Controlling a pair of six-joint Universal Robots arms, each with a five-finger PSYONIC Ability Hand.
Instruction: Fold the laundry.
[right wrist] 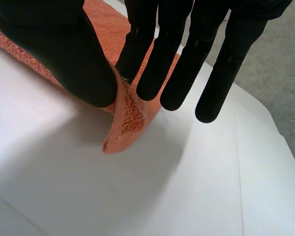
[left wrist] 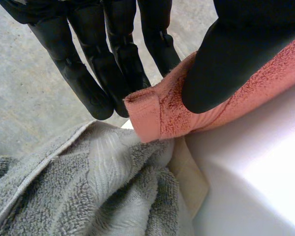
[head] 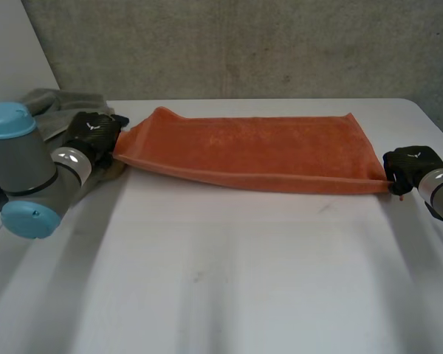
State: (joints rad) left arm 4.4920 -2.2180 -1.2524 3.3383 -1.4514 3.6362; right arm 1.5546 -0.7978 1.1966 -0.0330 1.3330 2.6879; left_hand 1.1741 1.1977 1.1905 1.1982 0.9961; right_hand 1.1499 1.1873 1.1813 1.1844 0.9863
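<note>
Fingers (left wrist: pixel 113 69) of my left hand (left wrist: pixel 226 59) are straight, and with the thumb pressed on top they pinch one end corner of the orange towel (left wrist: pixel 155 118). The hemmed tip of that corner sticks out just past the fingertips. Right under it lies a bunched grey towel (left wrist: pixel 83 191), with a strip of cream cloth (left wrist: pixel 191 179) tucked beneath it against the white table (left wrist: pixel 255 167).

On my right hand (right wrist: pixel 64 54) the thumb and the nearest finger clamp the opposite end corner of the orange towel. The other fingers are straight and spread beside it. The pinched corner curls down below the thumb, and I cannot tell whether its tip touches the table.

From the head view, the orange towel is stretched long and flat across the far half of the table, pulled between the two hands. My left hand holds one end and my right hand the other. It looks doubled lengthwise, with the near long edge rounded like a fold. Its far long edge runs close to the table's back edge, below a grey wall (head: pixel 244 44). The grey towel sits at the far corner behind my left arm (head: pixel 26 173), just beside the left hand.
</note>
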